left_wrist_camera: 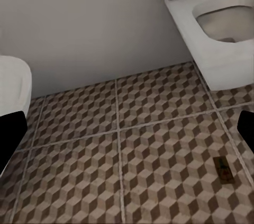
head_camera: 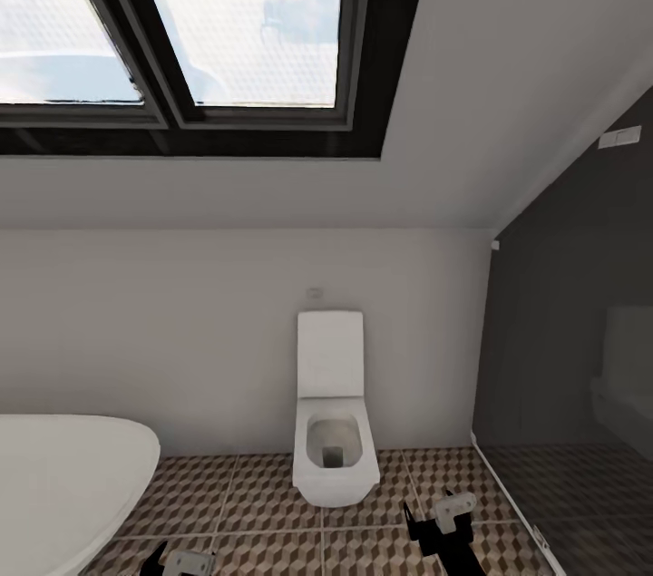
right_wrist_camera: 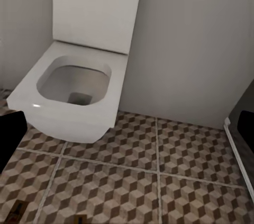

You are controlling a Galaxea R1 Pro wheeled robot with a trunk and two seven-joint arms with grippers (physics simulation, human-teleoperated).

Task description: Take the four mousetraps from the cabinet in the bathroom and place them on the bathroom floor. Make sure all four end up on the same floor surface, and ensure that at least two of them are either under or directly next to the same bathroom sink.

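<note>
One mousetrap (left_wrist_camera: 225,169), a small tan board with a dark bar and a red mark, lies flat on the cube-patterned bathroom floor (left_wrist_camera: 148,150) near the toilet's base. In the right wrist view two small tan pieces (right_wrist_camera: 15,212) (right_wrist_camera: 79,217) lie on the tiles at the picture's edge; they look like mousetraps, mostly cut off. My left gripper (left_wrist_camera: 127,134) hangs open above the tiles with nothing between its black fingers (left_wrist_camera: 10,139). My right gripper (right_wrist_camera: 127,134) is open too and empty, facing the toilet. Both grippers (head_camera: 186,562) (head_camera: 444,522) sit low over the floor. The cabinet and the bathroom sink are out of view.
A white wall-hung toilet (head_camera: 334,440) stands straight ahead against the pale wall. The white bathtub's rim (head_camera: 73,485) fills the lower left. A dark glass shower stall (head_camera: 571,395) closes the right side. A black-framed roof window (head_camera: 227,32) is overhead.
</note>
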